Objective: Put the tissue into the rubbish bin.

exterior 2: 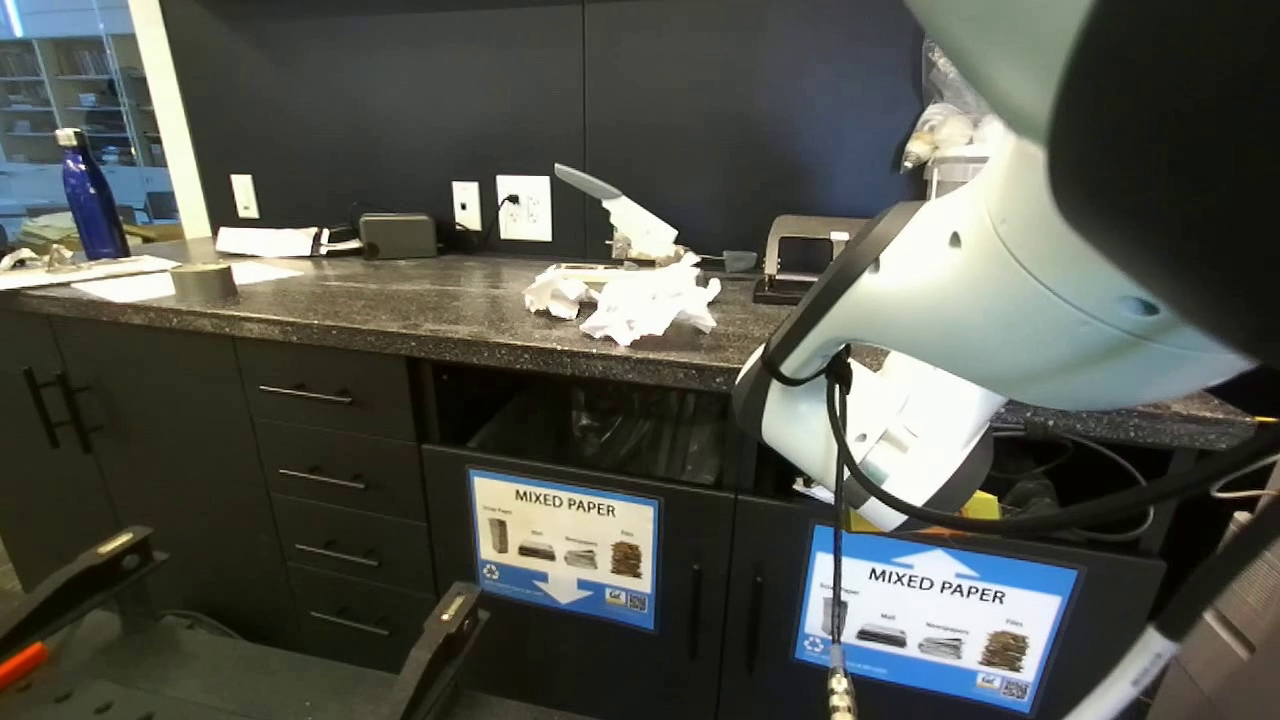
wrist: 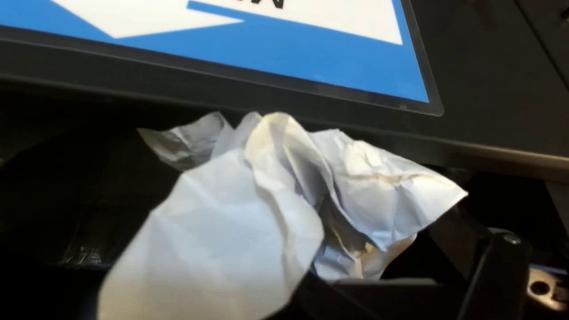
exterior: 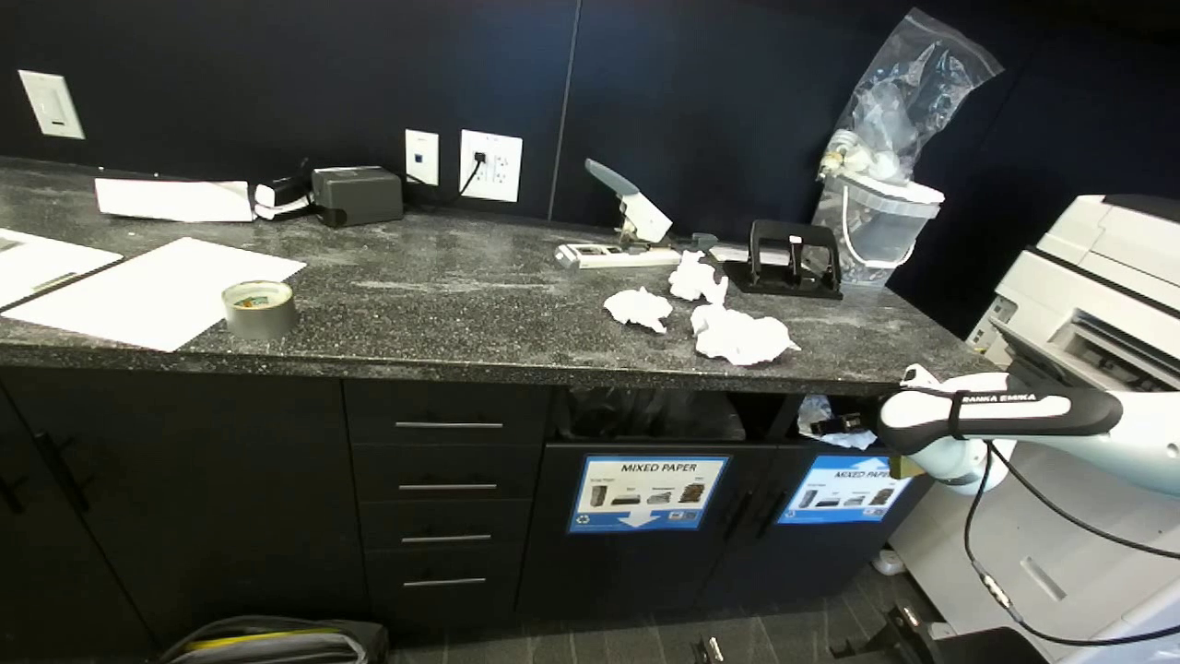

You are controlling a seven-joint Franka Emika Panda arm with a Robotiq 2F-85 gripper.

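A crumpled white tissue [exterior: 814, 415] is at the opening above the right-hand "MIXED PAPER" door. In the wrist view the tissue [wrist: 213, 222] is large, over the dark opening of the bin [wrist: 133, 95]. The bin's door with its up-arrow sign [exterior 2: 935, 610] shows in both exterior views. My gripper [exterior: 843, 424] reaches sideways into that opening, open at the tissue; its fingertips [wrist: 378, 271] are mostly hidden behind the paper. The arm hides the gripper in an exterior view. Several more crumpled white papers [exterior: 742, 334] lie on the counter; they also show in an exterior view [exterior 2: 650, 300].
The speckled counter [exterior: 442, 314] overhangs the openings. A second bin opening [exterior: 645, 415], lined with plastic, is beside this one. On the counter stand a stapler [exterior: 627, 254], a hole punch [exterior: 793, 267], a bucket [exterior: 871, 226] and a tape roll [exterior: 259, 309]. A printer [exterior: 1097, 277] stands right.
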